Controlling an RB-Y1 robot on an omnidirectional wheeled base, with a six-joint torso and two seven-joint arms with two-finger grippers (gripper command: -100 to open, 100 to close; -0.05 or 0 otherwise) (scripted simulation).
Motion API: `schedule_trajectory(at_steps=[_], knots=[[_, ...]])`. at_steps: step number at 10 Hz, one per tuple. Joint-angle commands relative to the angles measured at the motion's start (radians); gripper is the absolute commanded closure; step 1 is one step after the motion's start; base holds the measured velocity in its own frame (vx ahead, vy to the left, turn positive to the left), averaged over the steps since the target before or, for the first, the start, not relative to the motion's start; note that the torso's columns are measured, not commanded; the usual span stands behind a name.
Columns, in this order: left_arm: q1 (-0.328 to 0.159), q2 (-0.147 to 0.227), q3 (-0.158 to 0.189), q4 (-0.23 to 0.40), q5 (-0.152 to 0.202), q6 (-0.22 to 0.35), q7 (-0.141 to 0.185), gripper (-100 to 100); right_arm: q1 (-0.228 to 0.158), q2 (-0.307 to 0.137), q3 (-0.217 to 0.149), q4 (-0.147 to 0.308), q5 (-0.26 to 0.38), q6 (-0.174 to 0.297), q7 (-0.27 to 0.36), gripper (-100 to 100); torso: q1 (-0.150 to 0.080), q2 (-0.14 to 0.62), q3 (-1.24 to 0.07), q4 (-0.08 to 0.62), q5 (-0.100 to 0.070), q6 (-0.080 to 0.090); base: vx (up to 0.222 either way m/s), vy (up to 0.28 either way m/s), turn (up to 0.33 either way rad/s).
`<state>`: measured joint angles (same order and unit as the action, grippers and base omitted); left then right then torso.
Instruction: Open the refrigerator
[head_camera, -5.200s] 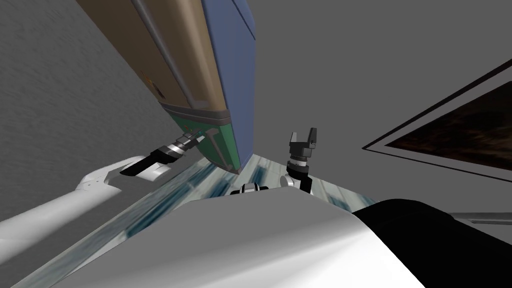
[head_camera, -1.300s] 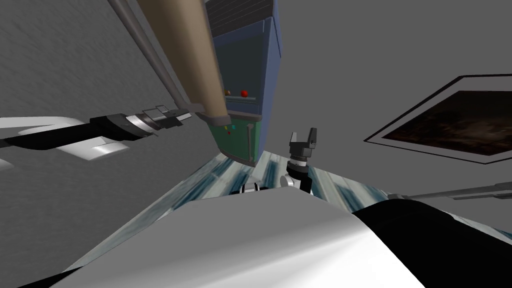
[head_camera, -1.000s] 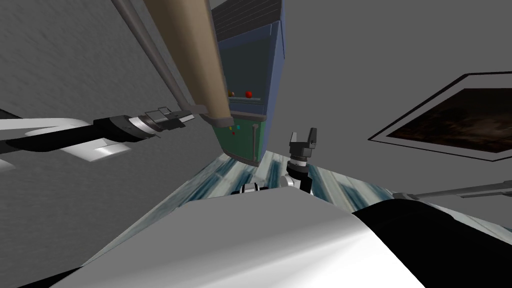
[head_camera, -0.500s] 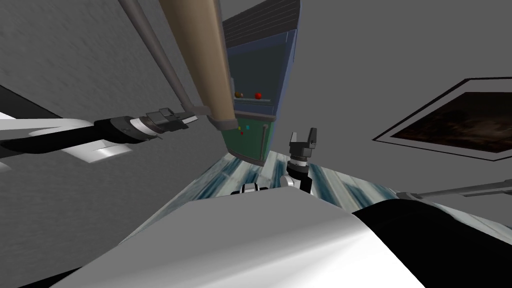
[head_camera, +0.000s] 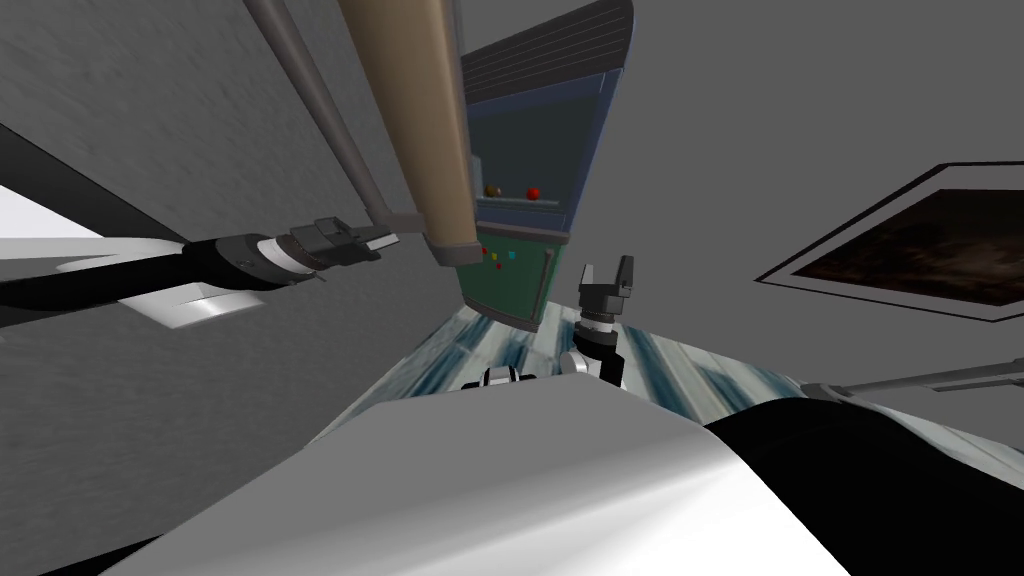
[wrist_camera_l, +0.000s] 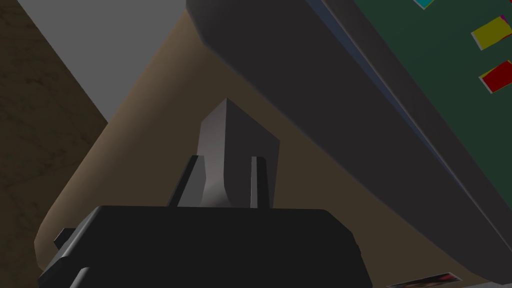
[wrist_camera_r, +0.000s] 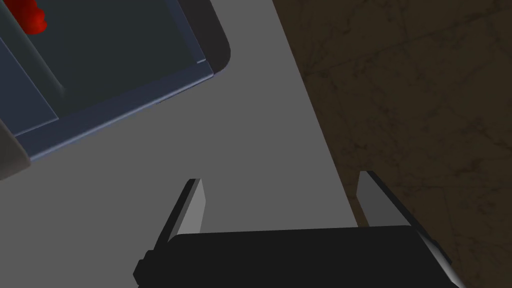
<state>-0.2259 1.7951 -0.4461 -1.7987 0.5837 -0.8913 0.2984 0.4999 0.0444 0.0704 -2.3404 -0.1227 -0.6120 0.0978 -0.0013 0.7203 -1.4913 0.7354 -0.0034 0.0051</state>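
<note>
The left gripper (head_camera: 383, 240) is clenched on the handle (wrist_camera_l: 225, 145) at the low end of the door (head_camera: 420, 110), a grip for swinging it. The fridge (head_camera: 540, 120) stands ahead, door wide open; the right gripper (head_camera: 608, 270) hangs released

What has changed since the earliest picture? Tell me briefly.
The left gripper, shut on the grey handle, has pulled the tan door wide open, exposing the refrigerator's interior and a red item on its shelf. The right gripper stayed open and in place.
</note>
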Motion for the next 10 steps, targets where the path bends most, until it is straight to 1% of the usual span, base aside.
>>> schedule_trajectory(at_steps=[1, 2, 3, 4, 5, 6, 7, 8, 9, 10], knots=[[-0.016, 0.007, 0.000, -0.010, -0.001, -0.016, 0.006, 100, 0.000, 0.000, 0.000, 0.000, 0.000, 0.000, 0.000, 0, 0.002, 0.003, 0.002, 0.000, 0.001, -0.001, 0.003, 0.295, -0.014], [-0.015, 0.019, -0.006, -0.032, 0.001, -0.041, 0.005, 100, 0.000, 0.000, 0.000, 0.000, 0.000, 0.000, 0.000, 0, 0.002, 0.002, 0.002, 0.001, 0.001, -0.001, 0.003, 0.332, -0.002], [-0.015, 0.019, -0.006, -0.032, 0.001, -0.041, 0.005, 100, 0.000, 0.000, 0.000, 0.000, 0.000, 0.000, 0.000, 0, 0.003, 0.003, 0.002, 0.001, 0.001, -0.002, 0.029, 0.254, -0.007], [-0.014, 0.031, -0.013, -0.053, 0.003, -0.066, 0.005, 100, 0.000, 0.000, 0.000, 0.000, 0.000, 0.000, 0.000, 0, -0.003, 0.002, 0.002, 0.000, 0.000, -0.001, 0.051, 0.252, 0.011], [-0.014, 0.031, -0.013, -0.053, 0.003, -0.066, 0.005, 100, 0.000, 0.000, 0.000, 0.000, 0.000, 0.000, 0.000, 0, -0.004, 0.002, 0.002, -0.001, -0.001, 0.000, 0.011, 0.244, 0.000], [-0.011, 0.027, -0.018, -0.061, -0.004, -0.065, 0.005, 100, 0.000, 0.000, 0.000, 0.000, 0.000, 0.000, 0.000, 0, -0.004, 0.003, 0.002, 0.000, -0.001, 0.000, -0.016, 0.106, 0.010], [-0.010, 0.039, -0.019, -0.083, -0.005, -0.091, 0.002, 100, 0.000, 0.000, 0.000, 0.000, 0.000, 0.000, 0.000, 0, -0.010, 0.005, 0.005, -0.002, -0.001, -0.001, 0.032, 0.185, -0.004], [-0.010, 0.039, -0.019, -0.083, -0.005, -0.091, 0.002, 100, 0.000, 0.000, 0.000, 0.000, 0.000, 0.000, 0.000, 0, -0.002, 0.006, 0.006, -0.001, 0.001, -0.002, 0.076, 0.204, -0.013], [-0.008, 0.050, -0.021, -0.103, -0.006, -0.113, -0.002, 100, 0.000, 0.000, 0.000, 0.000, 0.000, 0.000, 0.000, 0, 0.002, 0.004, 0.004, 0.000, 0.002, -0.001, 0.080, 0.243, -0.015], [-0.008, 0.050, -0.021, -0.103, -0.006, -0.113, -0.002, 100, 0.000, 0.000, 0.000, 0.000, 0.000, 0.000, 0.000, 0, 0.004, 0.003, 0.003, -0.001, 0.003, -0.001, 0.069, 0.221, -0.022]])
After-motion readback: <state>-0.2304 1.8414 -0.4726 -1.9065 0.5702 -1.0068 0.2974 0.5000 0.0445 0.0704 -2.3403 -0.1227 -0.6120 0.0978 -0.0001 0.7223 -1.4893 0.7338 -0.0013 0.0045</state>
